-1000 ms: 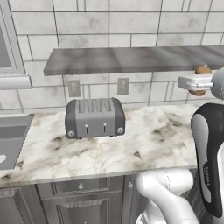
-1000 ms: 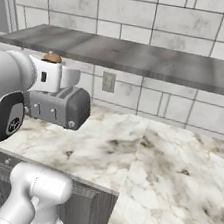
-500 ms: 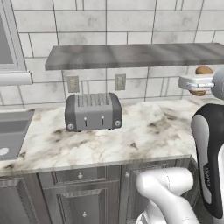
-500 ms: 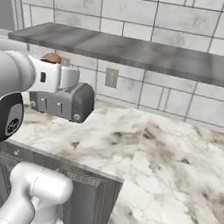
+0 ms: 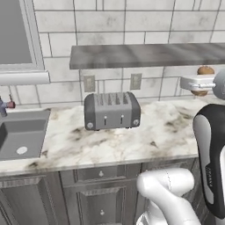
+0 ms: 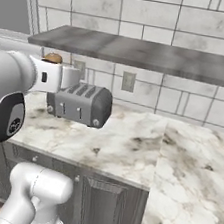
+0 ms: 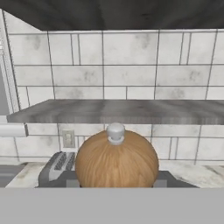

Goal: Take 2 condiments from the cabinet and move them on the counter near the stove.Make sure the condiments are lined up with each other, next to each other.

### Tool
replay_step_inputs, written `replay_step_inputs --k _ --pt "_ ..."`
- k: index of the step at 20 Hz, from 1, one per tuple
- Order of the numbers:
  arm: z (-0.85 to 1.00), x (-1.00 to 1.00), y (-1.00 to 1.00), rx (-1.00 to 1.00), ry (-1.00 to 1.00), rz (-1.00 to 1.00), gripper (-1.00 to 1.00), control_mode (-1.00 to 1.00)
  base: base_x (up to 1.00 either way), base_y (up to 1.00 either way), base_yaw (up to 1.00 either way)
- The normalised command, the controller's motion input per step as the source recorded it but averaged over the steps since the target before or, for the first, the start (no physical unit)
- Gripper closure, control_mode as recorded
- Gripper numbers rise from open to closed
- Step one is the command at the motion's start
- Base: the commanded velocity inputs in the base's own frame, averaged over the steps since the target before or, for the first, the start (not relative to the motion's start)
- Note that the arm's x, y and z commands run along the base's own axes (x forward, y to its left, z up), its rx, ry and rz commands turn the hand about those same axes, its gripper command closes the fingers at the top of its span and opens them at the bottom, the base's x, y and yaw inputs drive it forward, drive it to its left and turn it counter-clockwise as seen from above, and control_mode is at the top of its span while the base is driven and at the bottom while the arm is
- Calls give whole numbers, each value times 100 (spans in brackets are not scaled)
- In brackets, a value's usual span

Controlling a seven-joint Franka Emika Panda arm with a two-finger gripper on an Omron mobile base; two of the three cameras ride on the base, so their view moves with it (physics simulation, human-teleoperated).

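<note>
My gripper (image 5: 201,83) is shut on a brown wooden knob-topped shaker (image 5: 205,70), one of the condiments, and holds it in the air to the right of the toaster, below the level of the cabinet. In the right base view the shaker (image 6: 53,58) peeks above my white hand (image 6: 53,74). The hand view looks over the shaker's round top (image 7: 116,159) with its silver knob. The cabinet, a grey slab shelf (image 5: 145,55) (image 6: 142,52) (image 7: 113,111), runs along the tiled wall above the marble counter (image 5: 167,132) (image 6: 129,147). The stove is out of view.
A grey four-slot toaster (image 5: 112,110) (image 6: 80,102) (image 7: 59,166) stands on the counter under the shelf. A sink (image 5: 19,136) lies at the left, below a window (image 5: 15,35). Two wall outlets (image 5: 89,82) sit behind the toaster. The counter turns a corner at the right (image 6: 193,196).
The whole scene has slid rightward in the left base view, so the base has driven left and more of the sink has come into view. The shaker stays in my grip.
</note>
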Motion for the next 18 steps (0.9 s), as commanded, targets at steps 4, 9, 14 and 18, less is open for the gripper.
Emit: replay_step_inputs --k 4,9,14,18 --pt "0 0 0 0 0 0 100 100 -24 62 0" --pt "0 0 0 0 0 0 100 100 -25 72 0" --pt "0 0 0 0 0 0 100 100 -28 77 0" --pt "0 0 0 0 0 0 100 100 -35 76 0"
